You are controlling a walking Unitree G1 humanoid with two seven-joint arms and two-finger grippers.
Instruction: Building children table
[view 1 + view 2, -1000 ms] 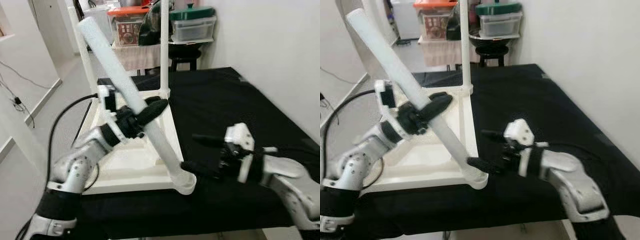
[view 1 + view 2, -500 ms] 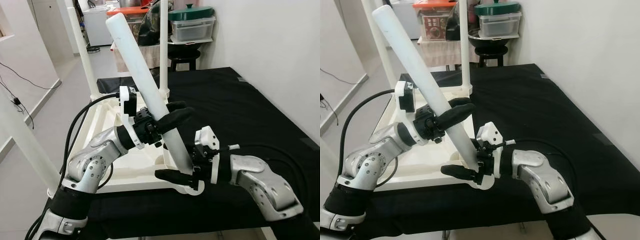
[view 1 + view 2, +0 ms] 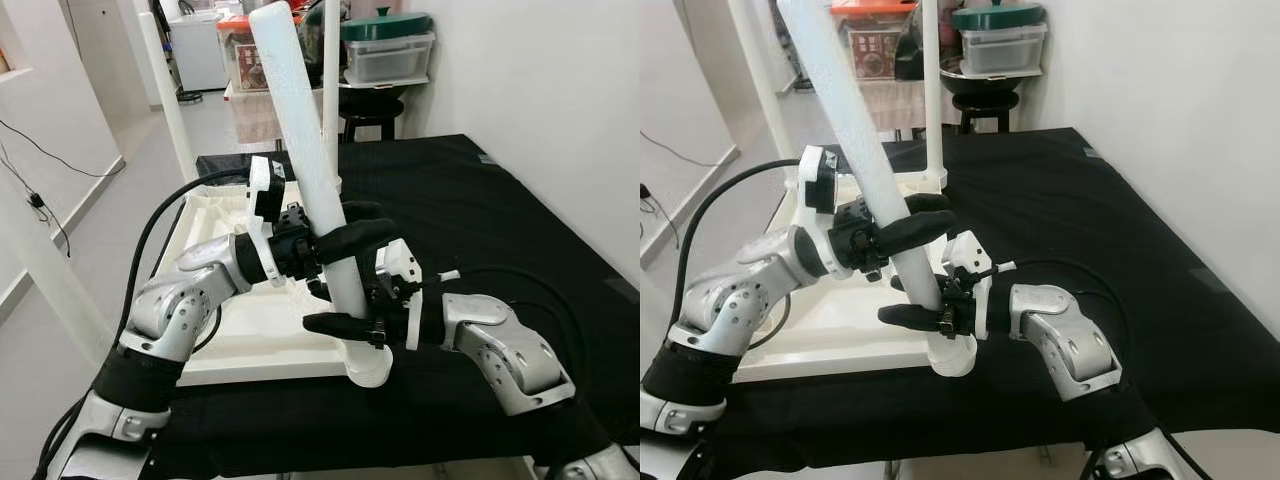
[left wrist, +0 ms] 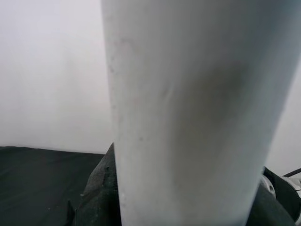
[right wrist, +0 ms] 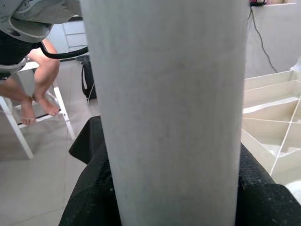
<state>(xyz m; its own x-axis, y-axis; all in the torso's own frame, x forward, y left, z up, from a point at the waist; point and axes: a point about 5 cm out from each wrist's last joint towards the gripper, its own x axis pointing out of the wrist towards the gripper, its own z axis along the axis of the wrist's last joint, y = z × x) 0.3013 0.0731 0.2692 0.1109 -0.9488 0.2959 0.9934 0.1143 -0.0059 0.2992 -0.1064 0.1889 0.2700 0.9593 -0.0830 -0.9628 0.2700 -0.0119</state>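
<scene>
A long white table leg (image 3: 300,130) stands almost upright, leaning slightly left. Its foot is held over the near right corner socket (image 3: 368,370) of the upside-down white tabletop (image 3: 250,340). My left gripper (image 3: 345,235) is shut on the leg at mid-height. Just below it my right gripper (image 3: 342,308) is shut on the same leg, one black finger (image 3: 335,323) across its front. The leg (image 4: 188,117) is pressed close in the left wrist view, and the leg (image 5: 169,117) also looms close in the right wrist view. Two fitted legs (image 3: 330,100) (image 3: 170,100) rise at the far corners.
The tabletop lies on a black-covered surface (image 3: 480,220) with a white wall to the right. Behind stand a black stool (image 3: 370,110) and a green-lidded box (image 3: 385,45). Another white leg (image 3: 40,270) rises at near left. A seated person's legs (image 5: 28,94) are nearby.
The leg has swung from leaning far left to nearly upright. My right gripper came in from the right and shut on the leg below the left gripper.
</scene>
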